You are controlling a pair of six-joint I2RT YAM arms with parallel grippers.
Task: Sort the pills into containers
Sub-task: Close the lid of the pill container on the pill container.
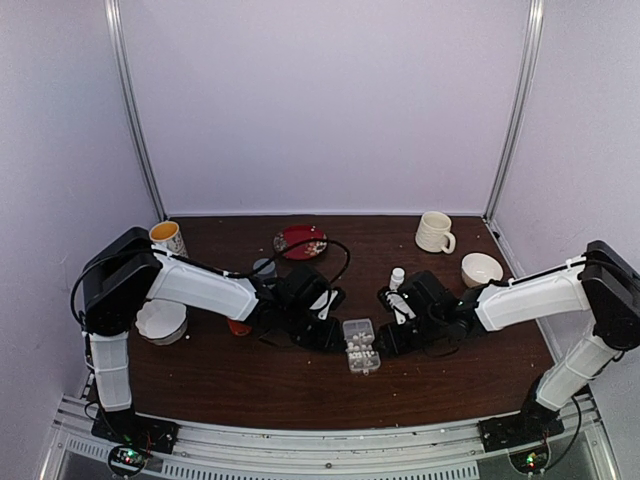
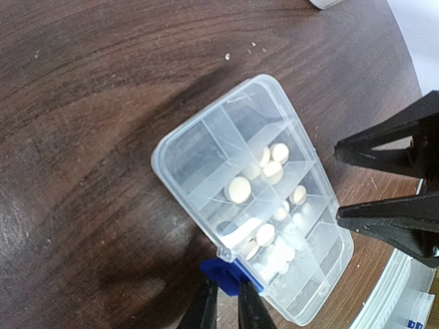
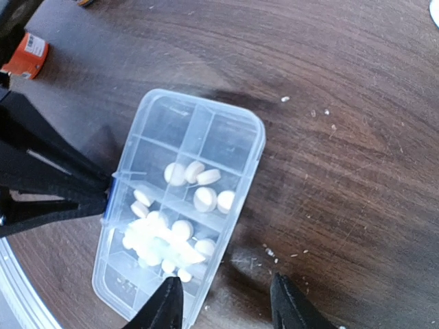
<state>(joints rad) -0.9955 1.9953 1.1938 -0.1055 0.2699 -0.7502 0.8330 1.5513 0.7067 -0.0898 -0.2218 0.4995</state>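
A flat clear organizer box (image 1: pixel 360 345) lies on the dark wooden table between my two grippers; its small cells are the containers (image 3: pixel 185 130). The whitish pills (image 3: pixel 195 179) lie in several middle cells, with a denser pale cluster (image 3: pixel 154 236) in one. They also show through the plastic in the left wrist view, pills (image 2: pixel 271 164). My left gripper (image 2: pixel 228 284) is shut on the blue latch (image 2: pixel 230 273) on the box's long side. My right gripper (image 3: pixel 225 281) stands open at the opposite side, one fingertip (image 3: pixel 168 301) over the box's edge, the other over bare table.
At the back stand a white mug (image 1: pixel 434 232), a white bowl (image 1: pixel 481 268), a red plate (image 1: pixel 300 241) and a yellow cup (image 1: pixel 167 237). A small white bottle (image 1: pixel 397 278), an orange bottle (image 1: pixel 238 327) and another white bowl (image 1: pixel 162 320) sit near the arms. Crumbs (image 3: pixel 271 252) dot the wood.
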